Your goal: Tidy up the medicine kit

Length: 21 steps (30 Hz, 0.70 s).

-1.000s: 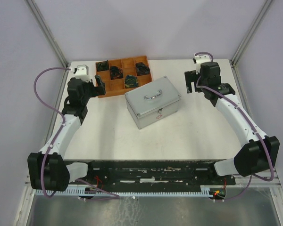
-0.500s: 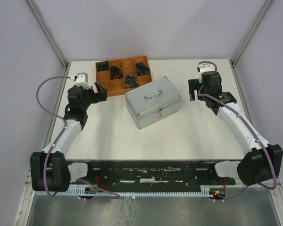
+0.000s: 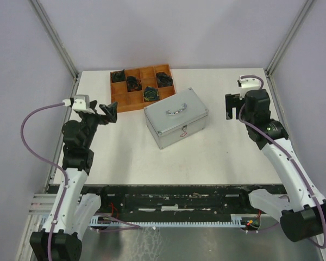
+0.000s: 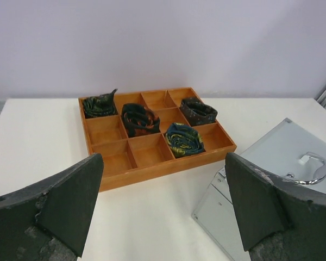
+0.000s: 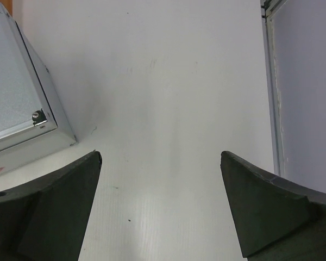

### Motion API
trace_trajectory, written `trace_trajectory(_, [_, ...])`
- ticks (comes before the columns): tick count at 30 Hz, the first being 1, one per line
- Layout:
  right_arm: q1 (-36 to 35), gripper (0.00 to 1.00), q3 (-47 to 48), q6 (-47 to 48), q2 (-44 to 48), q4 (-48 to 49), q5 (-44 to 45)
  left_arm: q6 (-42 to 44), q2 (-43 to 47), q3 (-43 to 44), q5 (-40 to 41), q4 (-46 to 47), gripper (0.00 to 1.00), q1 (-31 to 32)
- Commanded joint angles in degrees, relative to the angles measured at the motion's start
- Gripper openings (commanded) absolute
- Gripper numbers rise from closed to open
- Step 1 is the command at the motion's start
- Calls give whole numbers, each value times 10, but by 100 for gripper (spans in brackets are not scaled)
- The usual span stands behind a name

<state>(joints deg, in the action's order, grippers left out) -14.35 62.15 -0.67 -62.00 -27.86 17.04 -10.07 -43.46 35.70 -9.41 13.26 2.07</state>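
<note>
The medicine kit (image 3: 176,117), a silver-grey aluminium case with a metal top handle, stands with its lid down in the middle of the table. Its lid and handle show at the right of the left wrist view (image 4: 291,148), and one corner appears in the right wrist view (image 5: 13,92). My left gripper (image 3: 110,112) hovers open to the left of the kit, facing the wooden tray, nothing between its fingers (image 4: 163,159). My right gripper (image 3: 233,107) hangs open to the kit's right, over bare table (image 5: 161,156), holding nothing.
A brown wooden compartment tray (image 3: 121,103) sits at the back left, behind the kit, with several dark rolled cloth items (image 4: 139,119) in its cells. The table's right edge and a metal frame rail (image 5: 269,81) run close to the right gripper.
Both arms have drawn back toward the near side. The left gripper moved off the tray's edge toward the left front; the right gripper shifted right and nearer. Both stayed open.
</note>
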Motion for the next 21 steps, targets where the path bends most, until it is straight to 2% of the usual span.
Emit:
trace_trajectory(1, [2, 100, -29, 30, 47, 11, 14, 45, 35, 12, -1, -30, 99, 1])
trace_trajectory(6, [4, 100, -59, 60, 111, 23, 24, 48, 84, -3, 4, -32, 99, 1])
trace_trajectory(10, [15, 100, -87, 75, 155, 46, 29, 61, 89, -2, 22, -39, 99, 1])
trace_trajectory(21, [22, 100, -90, 75, 149, 39, 11, 71, 93, -24, 25, -35, 99, 1])
